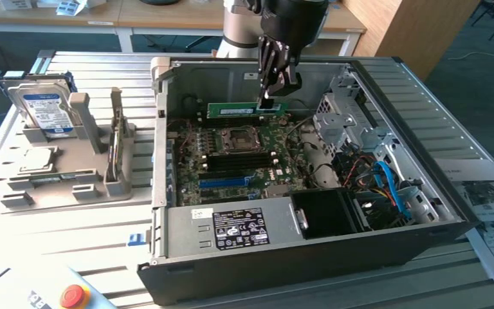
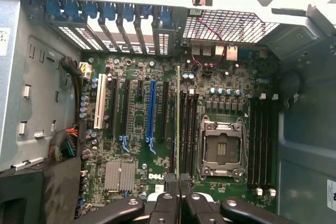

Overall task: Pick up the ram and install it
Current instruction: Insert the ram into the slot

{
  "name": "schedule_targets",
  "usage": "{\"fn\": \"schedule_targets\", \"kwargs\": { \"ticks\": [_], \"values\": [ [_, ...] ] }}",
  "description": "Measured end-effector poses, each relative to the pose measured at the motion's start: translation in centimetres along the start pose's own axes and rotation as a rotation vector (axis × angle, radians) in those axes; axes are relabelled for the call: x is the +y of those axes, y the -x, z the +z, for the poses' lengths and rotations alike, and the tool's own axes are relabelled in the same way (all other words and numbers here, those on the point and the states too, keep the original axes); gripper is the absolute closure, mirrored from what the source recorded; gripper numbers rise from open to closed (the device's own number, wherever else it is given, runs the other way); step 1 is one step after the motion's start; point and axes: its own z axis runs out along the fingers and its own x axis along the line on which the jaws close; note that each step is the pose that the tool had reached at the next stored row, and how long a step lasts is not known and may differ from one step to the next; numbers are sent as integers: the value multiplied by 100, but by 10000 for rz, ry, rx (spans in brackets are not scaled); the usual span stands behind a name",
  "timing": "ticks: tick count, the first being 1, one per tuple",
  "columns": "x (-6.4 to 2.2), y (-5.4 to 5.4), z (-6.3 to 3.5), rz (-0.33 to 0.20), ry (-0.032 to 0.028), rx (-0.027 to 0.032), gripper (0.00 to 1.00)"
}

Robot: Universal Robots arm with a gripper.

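A slatted metal counter (image 1: 101, 225) carries one open computer case (image 1: 316, 257) lying on its side, its motherboard (image 1: 229, 161) facing up. Everything here is placed from the processor socket (image 1: 237, 138) at the board's middle.

Above the socket, towards the case's back wall, the pincer (image 1: 267, 102) is nearly shut on one end of the ram (image 1: 234, 111), a green stick. The stick is held on edge with its long side level, probably so that its contact edge faces the board.

From the wrist, the ram (image 2: 178, 119) shows edge-on as a thin line running out from the pincer (image 2: 180, 188), parallel to the socket (image 2: 220, 148) and to the dark memory slots (image 2: 189, 129) just beside it. It is not seated, and I cannot tell which slot it hangs over.

Two banks of such slots flank the socket, one on each side. Well away from the socket, outside the case, a grey holder (image 1: 84, 187) keeps one hard drive (image 1: 45, 111) upright and one processor chip (image 1: 36, 159) flat.
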Motion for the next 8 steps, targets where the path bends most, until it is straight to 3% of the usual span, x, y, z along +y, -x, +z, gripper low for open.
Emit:
{"fn": "schedule_targets", "kwargs": {
  "ticks": [8],
  "values": [
    [-9, -2, 111, -1, -7, 1, 88]
  ]
}}
